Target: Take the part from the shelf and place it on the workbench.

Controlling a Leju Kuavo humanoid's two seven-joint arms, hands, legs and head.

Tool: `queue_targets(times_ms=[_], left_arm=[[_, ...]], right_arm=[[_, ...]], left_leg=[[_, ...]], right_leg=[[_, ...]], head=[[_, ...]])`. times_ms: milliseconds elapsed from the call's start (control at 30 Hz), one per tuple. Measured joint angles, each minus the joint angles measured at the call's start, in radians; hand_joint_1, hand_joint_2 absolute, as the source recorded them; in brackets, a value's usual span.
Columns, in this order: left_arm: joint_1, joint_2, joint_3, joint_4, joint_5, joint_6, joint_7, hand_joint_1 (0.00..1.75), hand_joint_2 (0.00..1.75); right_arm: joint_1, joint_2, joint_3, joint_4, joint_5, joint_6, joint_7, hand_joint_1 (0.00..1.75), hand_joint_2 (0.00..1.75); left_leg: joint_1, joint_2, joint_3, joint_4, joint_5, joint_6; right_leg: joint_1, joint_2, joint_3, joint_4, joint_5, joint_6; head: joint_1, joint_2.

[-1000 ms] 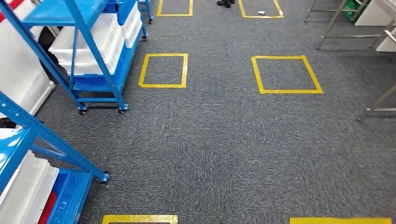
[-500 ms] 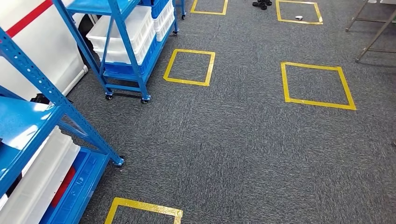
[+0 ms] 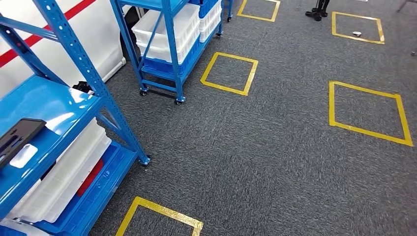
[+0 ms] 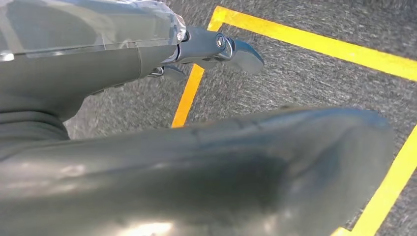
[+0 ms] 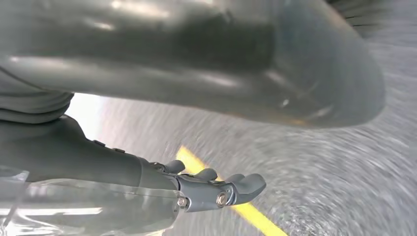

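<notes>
A flat black part (image 3: 17, 139) with cut-outs lies on the upper deck of the near blue shelf (image 3: 59, 110) at the far left of the head view; the frame edge cuts it off. A small white label (image 3: 23, 156) lies beside it. My left hand (image 4: 206, 49) hangs over grey carpet and a yellow tape line, its fingers extended and holding nothing. My right hand (image 5: 216, 189) also hangs above the carpet, its fingers stretched out and empty. Both hands are far from the part.
White crates (image 3: 64, 177) fill the near shelf's lower level, above a blue bin. A second wheeled blue rack (image 3: 167, 34) with white crates stands further back. Yellow tape squares (image 3: 228, 73) mark the grey carpet. A person's dark shoes (image 3: 317, 12) are at the top.
The camera has turned left, so the whole scene has slid right. The near shelf's deck with the black part has come into view. The metal table legs at right have left the picture.
</notes>
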Motion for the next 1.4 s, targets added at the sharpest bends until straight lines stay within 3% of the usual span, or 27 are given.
queue_targets(times_ms=[67,133,200,267,333,367,400,433,500,567,633,667,733,800,833,867,900,933,1000,1067,1133,1167,1233,1300,1333,1367,1400], left_arm=[[0.0,-0.001,0.001,0.0,0.001,0.0,-0.008,0.0,0.0],[0.003,-0.002,0.001,0.0,0.001,-0.001,-0.014,0.0,0.0],[0.007,-0.004,0.001,0.0,0.001,-0.002,-0.019,0.0,0.0],[0.004,-0.005,0.001,0.0,0.001,-0.003,-0.023,0.0,0.0],[0.001,-0.006,0.001,0.0,0.001,-0.004,-0.024,0.0,0.0],[0.003,-0.007,0.001,0.0,0.001,-0.004,-0.024,0.0,0.0],[0.005,-0.008,0.001,0.0,0.001,-0.004,-0.024,0.0,0.0],[0.006,-0.008,0.001,0.0,0.001,-0.004,-0.024,0.0,0.0],[0.005,-0.009,0.001,0.0,0.001,-0.004,-0.025,0.0,0.0],[0.002,-0.009,0.001,0.0,0.0,-0.004,-0.026,0.0,0.0],[0.004,-0.009,0.0,0.0,0.0,-0.005,-0.027,0.0,0.0],[0.005,-0.009,0.0,0.0,0.0,-0.006,-0.027,0.0,0.0],[0.004,-0.009,0.0,0.0,0.0,-0.007,-0.028,0.0,0.0],[0.0,-0.01,0.0,0.0,0.0,-0.009,-0.028,0.0,0.0],[-0.001,-0.01,0.0,0.0,0.0,-0.01,-0.028,0.0,0.0],[0.0,-0.01,0.0,0.0,0.0,-0.01,-0.028,0.0,0.0],[0.001,-0.01,0.0,0.0,0.0,-0.01,-0.028,0.0,0.0],[0.002,-0.01,0.0,0.0,0.0,-0.011,-0.028,0.0,0.0],[0.002,-0.011,0.0,0.0,0.0,-0.012,-0.029,0.0,0.0],[0.001,-0.011,0.0,0.0,0.0,-0.013,-0.032,0.0,0.0],[0.004,-0.011,0.0,0.0,0.001,-0.013,-0.034,0.0,0.0],[0.007,-0.011,0.0,0.0,0.001,-0.013,-0.035,0.0,0.0],[0.009,-0.012,0.0,0.0,0.001,-0.013,-0.035,0.0,0.0],[0.006,-0.012,0.0,0.0,0.001,-0.013,-0.035,0.0,0.0],[0.004,-0.012,0.0,0.0,0.001,-0.013,-0.034,0.0,0.0],[0.004,-0.012,0.0,0.0,0.001,-0.014,-0.034,0.0,0.0],[0.006,-0.013,-0.001,0.0,0.001,-0.014,-0.033,0.0,0.0]], right_arm=[[-0.007,0.0,-0.081,0.0,-0.086,-0.004,-0.028,0.0,0.0],[-0.013,0.001,-0.14,0.0,-0.118,-0.003,-0.04,0.0,0.0],[-0.017,0.003,-0.18,0.0,-0.126,-0.002,-0.043,0.0,0.0],[-0.016,0.005,-0.206,0.0,-0.127,-0.002,-0.043,0.0,0.0],[-0.015,0.005,-0.224,0.0,-0.127,-0.002,-0.043,0.0,0.0],[-0.015,0.005,-0.23,0.0,-0.127,-0.003,-0.043,0.0,0.0],[-0.016,0.005,-0.236,0.0,-0.127,-0.003,-0.043,0.0,0.0],[-0.017,0.006,-0.241,0.0,-0.127,-0.003,-0.043,0.0,0.0],[-0.018,0.007,-0.248,0.0,-0.127,-0.003,-0.043,0.0,0.0],[-0.02,0.007,-0.253,0.0,-0.127,-0.003,-0.043,0.0,0.0],[-0.025,0.009,-0.258,0.0,-0.127,-0.003,-0.043,0.0,0.0],[-0.028,0.01,-0.26,0.0,-0.127,-0.003,-0.043,0.0,0.0],[-0.029,0.012,-0.262,0.0,-0.127,-0.003,-0.043,0.0,0.0],[-0.026,0.013,-0.264,0.0,-0.125,-0.003,-0.042,0.0,0.0],[-0.025,0.014,-0.265,0.0,-0.125,-0.003,-0.041,0.0,0.0],[-0.023,0.014,-0.266,0.0,-0.125,-0.003,-0.041,0.0,0.0],[-0.022,0.014,-0.268,0.0,-0.125,-0.003,-0.041,0.0,0.0],[-0.021,0.014,-0.269,0.0,-0.124,-0.003,-0.041,0.0,0.0],[-0.02,0.013,-0.269,0.0,-0.121,-0.001,-0.041,0.0,0.0],[-0.02,0.014,-0.269,0.0,-0.115,0.005,-0.043,0.0,0.0],[-0.021,0.014,-0.269,0.0,-0.108,0.011,-0.046,0.0,0.0],[-0.022,0.014,-0.269,0.0,-0.105,0.014,-0.047,0.0,0.0],[-0.022,0.015,-0.268,0.0,-0.099,0.021,-0.049,0.0,0.0],[-0.019,0.015,-0.267,0.0,-0.092,0.026,-0.052,0.0,0.0],[-0.017,0.015,-0.267,0.0,-0.089,0.027,-0.054,0.0,0.0],[-0.017,0.015,-0.267,0.0,-0.087,0.028,-0.056,0.0,0.0],[-0.017,0.015,-0.266,0.0,-0.086,0.029,-0.058,0.0,0.0]], left_leg=[[0.0,-0.021,-0.009,0.007,-0.002,-0.012],[0.003,-0.04,-0.016,0.007,0.0,-0.025],[0.004,-0.005,-0.032,0.036,-0.019,-0.033],[0.003,0.058,-0.085,0.144,-0.078,-0.039],[0.007,0.081,-0.147,0.271,-0.129,-0.045],[0.009,0.084,-0.159,0.296,-0.129,-0.047],[0.01,0.088,-0.15,0.277,-0.11,-0.048],[0.01,0.096,-0.121,0.223,-0.077,-0.047],[0.006,0.14,-0.046,0.079,-0.02,-0.039],[-0.003,0.166,-0.014,0.013,-0.005,-0.026],[-0.006,0.146,-0.013,0.009,-0.005,-0.014],[-0.004,0.135,-0.01,0.003,-0.002,-0.009],[0.002,0.114,-0.001,-0.008,0.005,0.002],[0.002,0.092,-0.002,-0.01,0.007,0.008],[0.002,0.079,-0.003,-0.009,0.008,0.008],[0.001,0.066,-0.002,-0.008,0.007,0.008],[0.002,0.052,-0.002,-0.006,0.007,0.008],[0.002,0.038,-0.001,-0.004,0.005,0.006],[0.003,0.012,-0.004,0.006,0.0,-0.002],[0.002,-0.008,-0.011,0.014,-0.003,-0.014],[0.004,-0.025,-0.018,0.013,0.0,-0.026],[0.005,-0.025,-0.02,0.014,-0.001,-0.031],[0.005,0.012,-0.039,0.053,-0.028,-0.039],[0.005,0.066,-0.096,0.174,-0.093,-0.045],[0.006,0.078,-0.128,0.243,-0.122,-0.048],[0.007,0.083,-0.15,0.289,-0.136,-0.05],[0.008,0.086,-0.154,0.297,-0.129,-0.05]], right_leg=[[-0.001,0.031,0.019,-0.053,0.013,-0.004],[0.001,0.01,0.021,-0.059,0.014,-0.015],[0.001,-0.017,0.026,-0.068,0.018,-0.031],[0.004,-0.046,0.029,-0.074,0.017,-0.042],[0.009,-0.077,0.03,-0.073,0.014,-0.045],[0.01,-0.091,0.031,-0.073,0.012,-0.045],[0.011,-0.104,0.034,-0.073,0.01,-0.044],[0.011,-0.116,0.037,-0.073,0.007,-0.042],[0.014,-0.139,0.047,-0.073,-0.001,-0.035],[0.017,-0.158,0.054,-0.072,-0.007,-0.025],[0.017,-0.177,0.061,-0.075,-0.011,-0.014],[0.015,-0.173,0.064,-0.072,-0.016,-0.008],[0.012,-0.127,0.047,-0.02,-0.054,-0.001],[0.008,-0.072,-0.015,0.108,-0.117,0.001],[0.008,-0.062,-0.049,0.171,-0.138,0.002],[0.008,-0.059,-0.071,0.207,-0.14,0.002],[0.007,-0.057,-0.076,0.204,-0.121,0.003],[0.006,-0.053,-0.063,0.163,-0.085,0.003],[0.002,-0.019,-0.011,0.029,-0.011,0.003],[-0.001,0.01,0.017,-0.046,0.015,-0.001],[0.003,-0.001,0.017,-0.052,0.015,-0.013],[0.003,-0.011,0.018,-0.055,0.017,-0.019],[0.002,-0.034,0.021,-0.063,0.02,-0.034],[0.005,-0.061,0.022,-0.065,0.019,-0.042],[0.008,-0.075,0.022,-0.065,0.018,-0.044],[0.01,-0.09,0.022,-0.065,0.016,-0.045],[0.011,-0.102,0.023,-0.065,0.015,-0.045]], head=[[0.0,0.0],[0.0,0.0],[0.0,0.0],[-0.001,0.0],[0.0,0.0],[-0.001,0.0],[0.0,0.0],[0.0,0.0],[0.0,0.0],[0.0,0.0],[-0.001,0.0],[0.0,0.0],[0.0,0.0],[0.0,0.0],[0.0,0.0],[0.0,0.0],[0.0,0.0],[0.0,0.0],[0.0,0.0],[0.0,0.0],[0.0,0.0],[0.0,0.0],[0.0,0.0],[0.0,0.0],[0.0,0.0],[0.0,0.0],[0.0,0.0]])
